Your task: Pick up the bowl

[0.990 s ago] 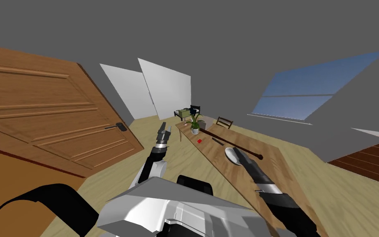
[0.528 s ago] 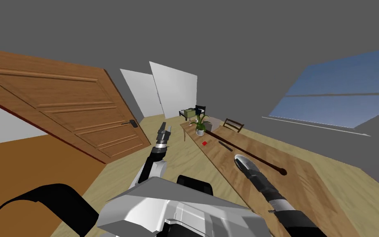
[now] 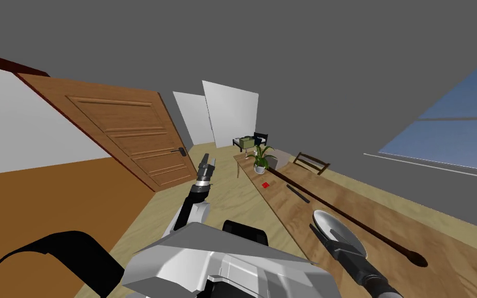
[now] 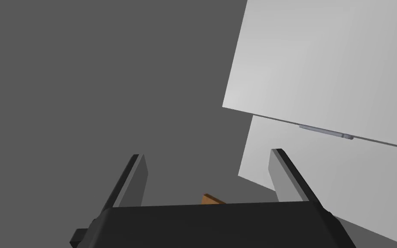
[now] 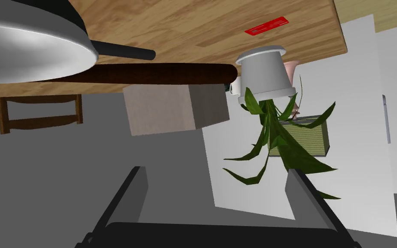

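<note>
Long wooden surface [image 3: 294, 212] carries a dark stick [image 3: 382, 237] and, just beside it at your near end, the grey bowl [image 3: 336, 222]. Your right fingers [image 5: 137, 185] stand spread and empty beside its rim. If you clench now, you will likely grasp air or shove the bowl into the stick. Left fingers [image 4: 135, 176] hang released, well apart.

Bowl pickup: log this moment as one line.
phase: reach | bowl: on table, not grasped | right end effector: open, close to bowl | left end effector: open, empty
</note>
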You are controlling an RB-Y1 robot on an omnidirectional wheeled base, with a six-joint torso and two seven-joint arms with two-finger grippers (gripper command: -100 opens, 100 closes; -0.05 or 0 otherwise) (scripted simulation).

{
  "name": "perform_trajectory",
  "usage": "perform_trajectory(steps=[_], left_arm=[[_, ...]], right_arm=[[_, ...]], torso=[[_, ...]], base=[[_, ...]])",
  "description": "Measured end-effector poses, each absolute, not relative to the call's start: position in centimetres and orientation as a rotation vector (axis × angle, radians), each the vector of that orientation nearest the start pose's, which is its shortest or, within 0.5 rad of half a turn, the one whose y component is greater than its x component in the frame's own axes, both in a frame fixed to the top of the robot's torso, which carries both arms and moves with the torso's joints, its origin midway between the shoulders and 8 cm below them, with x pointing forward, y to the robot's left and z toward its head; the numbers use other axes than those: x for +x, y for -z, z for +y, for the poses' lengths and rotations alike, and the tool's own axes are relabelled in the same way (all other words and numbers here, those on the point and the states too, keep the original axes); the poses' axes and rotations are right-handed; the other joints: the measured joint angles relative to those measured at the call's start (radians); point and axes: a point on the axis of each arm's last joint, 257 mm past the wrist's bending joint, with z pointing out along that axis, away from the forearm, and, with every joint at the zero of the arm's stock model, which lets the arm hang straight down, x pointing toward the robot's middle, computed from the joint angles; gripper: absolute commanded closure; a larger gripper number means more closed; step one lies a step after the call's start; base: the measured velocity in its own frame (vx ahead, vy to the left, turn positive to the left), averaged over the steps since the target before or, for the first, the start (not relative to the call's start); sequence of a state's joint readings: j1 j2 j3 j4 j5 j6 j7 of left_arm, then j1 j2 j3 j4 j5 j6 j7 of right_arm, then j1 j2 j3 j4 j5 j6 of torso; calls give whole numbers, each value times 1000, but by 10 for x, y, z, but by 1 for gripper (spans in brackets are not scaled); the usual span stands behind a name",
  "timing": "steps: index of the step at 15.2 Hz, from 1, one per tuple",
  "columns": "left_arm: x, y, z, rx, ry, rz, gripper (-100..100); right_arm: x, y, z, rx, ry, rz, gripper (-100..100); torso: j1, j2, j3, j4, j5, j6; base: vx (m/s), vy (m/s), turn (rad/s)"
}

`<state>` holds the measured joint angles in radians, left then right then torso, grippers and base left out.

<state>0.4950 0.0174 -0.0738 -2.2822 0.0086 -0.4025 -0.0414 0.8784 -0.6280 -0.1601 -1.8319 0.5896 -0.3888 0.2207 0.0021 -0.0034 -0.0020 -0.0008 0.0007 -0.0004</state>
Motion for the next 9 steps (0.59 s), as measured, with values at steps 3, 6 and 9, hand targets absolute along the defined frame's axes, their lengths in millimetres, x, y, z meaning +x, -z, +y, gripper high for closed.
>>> perform_trajectory(steps=[3,6,9], left_arm=[[363,-7,255,-716,1325,701,0],[363,-7,255,-716,1325,701,0],[363,-7,255,-716,1325,701,0]], right_arm=[[229,339,-435,15,-112,2054,-100],[201,362,-458,-50,-34,2148,-100],[168,384,-482,-110,44,2245,-100]], torso=[[0,0,0,0,0,1],[0,1,0,0,0,-1],[-1,1,0,0,0,0]], base=[[47,14,150],[47,14,258],[53,4,226]])
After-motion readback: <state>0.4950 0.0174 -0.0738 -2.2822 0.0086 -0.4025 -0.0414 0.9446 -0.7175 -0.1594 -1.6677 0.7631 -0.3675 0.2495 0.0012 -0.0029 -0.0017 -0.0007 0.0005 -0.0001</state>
